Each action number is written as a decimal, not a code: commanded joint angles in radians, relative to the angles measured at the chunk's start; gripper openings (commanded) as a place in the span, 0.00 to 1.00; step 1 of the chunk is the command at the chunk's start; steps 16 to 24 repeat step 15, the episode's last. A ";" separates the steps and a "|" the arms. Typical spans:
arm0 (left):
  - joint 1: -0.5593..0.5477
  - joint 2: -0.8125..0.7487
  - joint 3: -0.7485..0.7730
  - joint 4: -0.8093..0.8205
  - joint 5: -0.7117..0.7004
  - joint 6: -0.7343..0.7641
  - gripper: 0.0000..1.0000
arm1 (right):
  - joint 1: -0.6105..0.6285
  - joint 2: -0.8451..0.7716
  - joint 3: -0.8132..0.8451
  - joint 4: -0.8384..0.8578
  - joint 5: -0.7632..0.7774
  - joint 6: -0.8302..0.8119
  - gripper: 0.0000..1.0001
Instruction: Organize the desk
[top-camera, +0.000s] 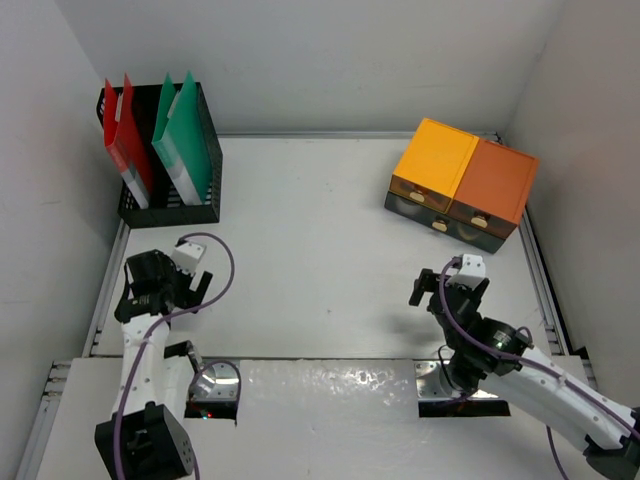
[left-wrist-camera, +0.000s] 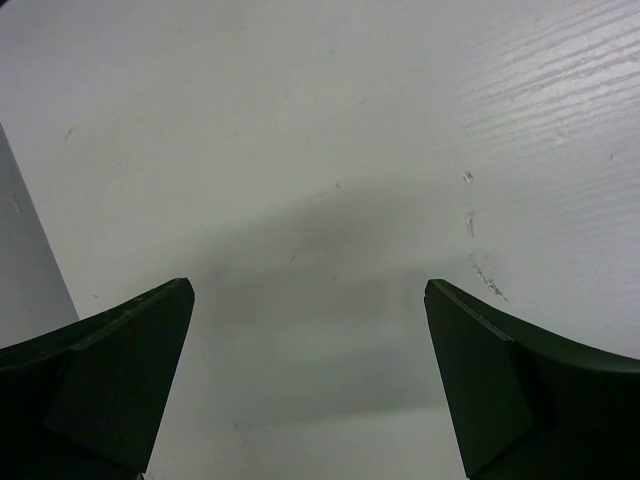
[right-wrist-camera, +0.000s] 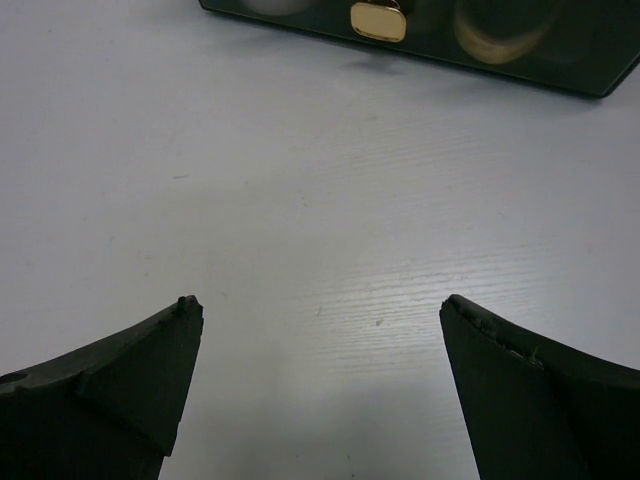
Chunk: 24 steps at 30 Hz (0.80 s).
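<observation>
The desk (top-camera: 320, 230) is a large white tabletop with a thin metal rim. My left gripper (top-camera: 170, 285) hangs open and empty over its left side; the left wrist view shows only bare white surface (left-wrist-camera: 320, 200) between the two dark fingers (left-wrist-camera: 110, 370). My right gripper (top-camera: 440, 285) hangs open and empty over the right side, near the drawer unit. The right wrist view shows bare desk (right-wrist-camera: 320, 230) between its fingers (right-wrist-camera: 520, 380).
A black mesh file rack (top-camera: 170, 160) with red and green folders stands at the back left. An orange-topped drawer unit (top-camera: 462, 185) stands at the back right; its dark front with a gold handle (right-wrist-camera: 378, 20) shows in the right wrist view. Walls close three sides.
</observation>
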 joint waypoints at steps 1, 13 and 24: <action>-0.005 -0.019 -0.006 0.063 0.055 0.029 1.00 | 0.000 0.026 0.005 -0.039 0.039 0.090 0.99; 0.020 -0.111 -0.035 0.073 0.074 0.046 1.00 | 0.000 -0.066 -0.012 -0.032 0.000 0.042 0.99; 0.029 -0.111 -0.035 0.071 0.077 0.047 1.00 | 0.000 -0.098 -0.023 0.002 -0.024 0.015 0.99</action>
